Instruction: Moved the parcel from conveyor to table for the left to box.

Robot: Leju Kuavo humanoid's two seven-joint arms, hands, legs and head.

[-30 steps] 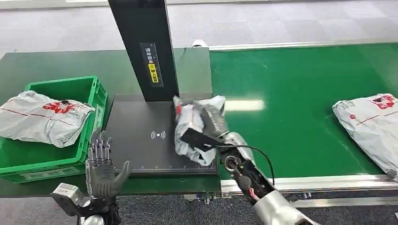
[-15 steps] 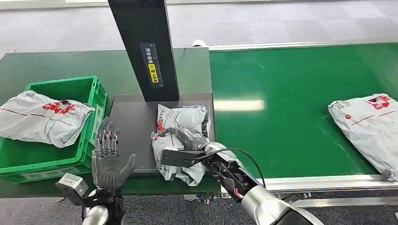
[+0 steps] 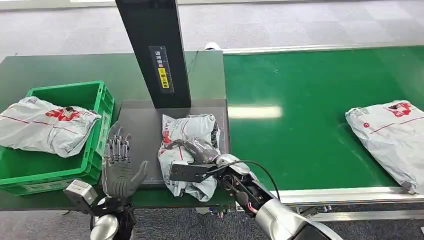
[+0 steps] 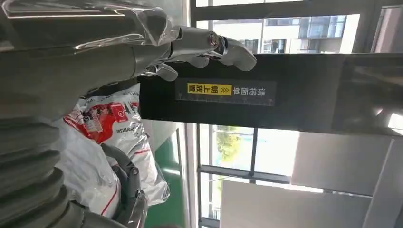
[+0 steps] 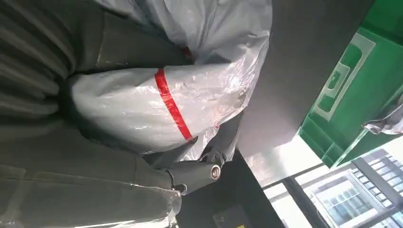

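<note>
Right now we see our right hand (image 3: 197, 149) wrapped around the grey plastic parcel (image 3: 187, 150), its dark fingers (image 5: 216, 145) curled over the crinkled bag with its red stripe. The parcel rests on the dark scanning plate (image 3: 142, 135), which carries a small white wireless mark and sits on the dark green table (image 3: 60, 70). Behind the plate rises a black post (image 3: 155, 50) bearing a yellow and white label (image 3: 162, 75).

Our left hand (image 3: 119, 167) is raised just beside the plate's near left corner, upright, fingers apart and holding nothing; in the left wrist view its pale fingertips (image 4: 237, 50) reach toward the post's label.

To the left of the plate stands a green crate (image 3: 95, 107), and a second grey parcel with red print (image 3: 45, 125) lies across its rim. To the right runs the bright green conveyor belt (image 3: 310, 100), edged with a silver rail (image 3: 350, 192), and a third parcel (image 3: 390, 135) lies on it near the far right, well apart from ours.

Beyond the table we make out grey floor (image 3: 280, 22). The wrist views catch tall windows (image 4: 237, 142) with dark frames and buildings outside.
</note>
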